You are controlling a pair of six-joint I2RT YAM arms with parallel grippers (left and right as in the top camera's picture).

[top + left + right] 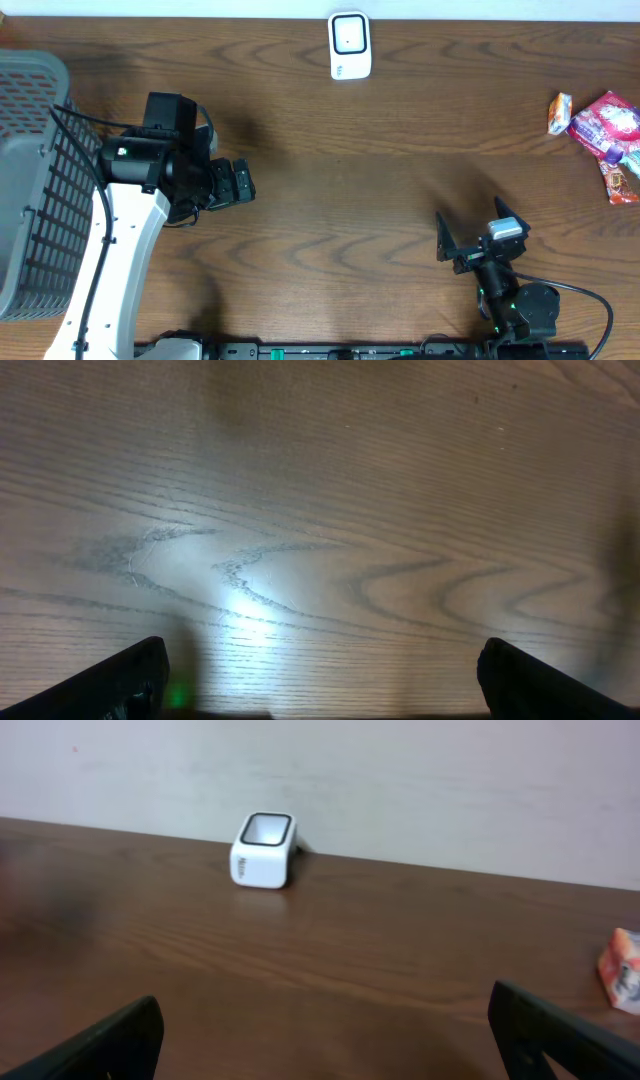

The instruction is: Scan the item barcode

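The white barcode scanner (349,45) stands at the table's far edge, its dark window up; the right wrist view shows the scanner (264,850) against the wall. A small orange-and-white packet (559,113), a pink packet (607,122) and a red one (620,180) lie at the far right. Only the orange-and-white packet (622,970) shows at the right wrist view's edge. My left gripper (245,183) hangs open over bare wood left of centre, nothing between its fingers (120,682). My right gripper (472,225) is open near the front right, empty, pointing towards the scanner.
A grey wire basket (30,180) fills the left edge of the table, beside the left arm. The wall runs close behind the scanner. Bare brown wood (380,170) lies between the two grippers and the packets.
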